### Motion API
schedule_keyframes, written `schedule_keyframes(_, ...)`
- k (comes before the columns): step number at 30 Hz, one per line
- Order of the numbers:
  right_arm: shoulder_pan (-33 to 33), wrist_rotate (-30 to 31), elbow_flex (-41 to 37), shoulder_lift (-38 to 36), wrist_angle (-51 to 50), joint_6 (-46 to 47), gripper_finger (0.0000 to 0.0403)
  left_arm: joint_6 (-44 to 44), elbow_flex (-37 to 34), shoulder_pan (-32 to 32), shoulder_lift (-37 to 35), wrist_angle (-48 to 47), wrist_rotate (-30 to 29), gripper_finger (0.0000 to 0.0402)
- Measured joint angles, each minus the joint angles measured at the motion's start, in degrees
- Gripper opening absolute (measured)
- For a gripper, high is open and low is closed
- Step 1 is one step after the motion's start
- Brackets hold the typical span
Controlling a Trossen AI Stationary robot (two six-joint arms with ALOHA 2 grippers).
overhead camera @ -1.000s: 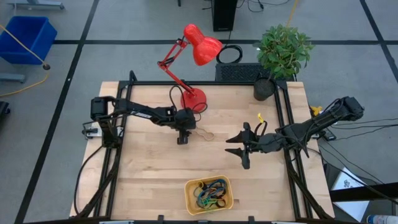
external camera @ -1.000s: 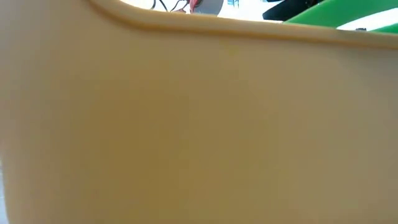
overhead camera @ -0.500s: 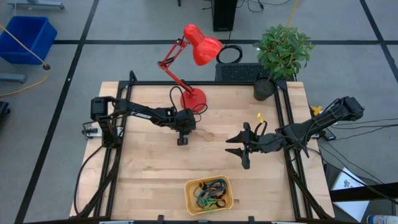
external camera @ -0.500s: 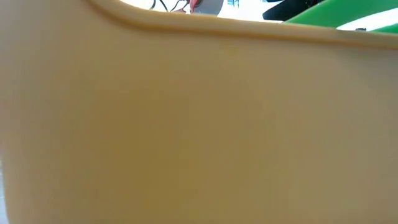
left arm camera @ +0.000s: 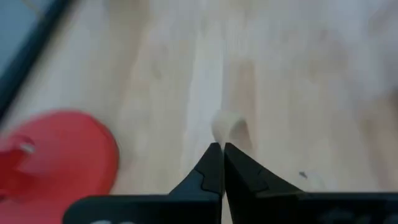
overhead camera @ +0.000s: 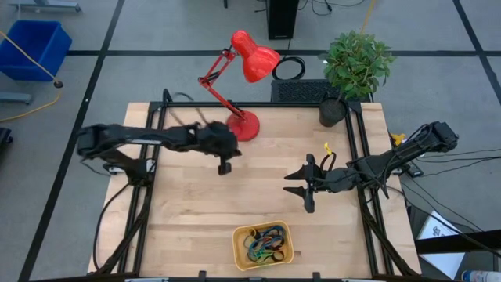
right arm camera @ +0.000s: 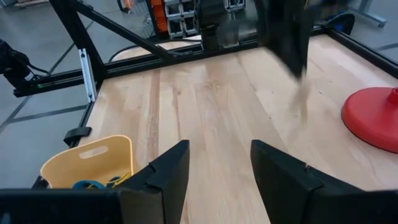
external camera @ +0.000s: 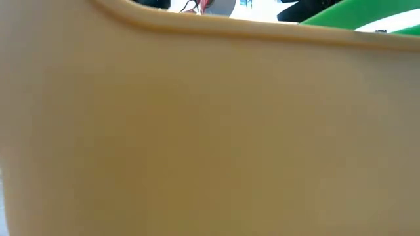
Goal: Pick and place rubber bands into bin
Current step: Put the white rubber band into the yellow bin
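My left gripper point(overhead camera: 225, 166) clenched on a tan rubber band point(left arm camera: 225, 126), lifted near lamp base point(overhead camera: 243, 125). Right gripper point(overhead camera: 301, 186) released, mid-table. Bin point(overhead camera: 238, 249) at front edge, bands point(overhead camera: 264, 240) inside.

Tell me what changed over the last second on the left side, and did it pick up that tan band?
The left gripper closed on the tan rubber band near the red lamp base and lifted; that spot on the table is now bare. The left arm also swung its elbow outward. Unchanged: the right gripper waits open over the table, and the bin holds its rubber bands.
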Motion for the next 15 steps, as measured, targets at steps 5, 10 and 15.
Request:
schedule_keyframes(5, 0.0, 0.07, 0.0, 0.0, 0.56, -0.03, 0.0165, -4.59, 1.68, -0.06, -10.31, -0.01, 0.3, 0.0004)
schedule_keyframes(10, 0.0, 0.29, 0.0, 0.0, 0.76, -0.31, 0.0165, -5.69, 4.23, -1.08, -18.14, 1.59, 0.82, 0.0008)
schedule_keyframes(15, 0.0, 0.31, 0.0, 0.0, 0.73, -0.39, 0.0166, -5.75, 5.43, -3.2, -23.01, 6.21, 4.85, 0.0006)
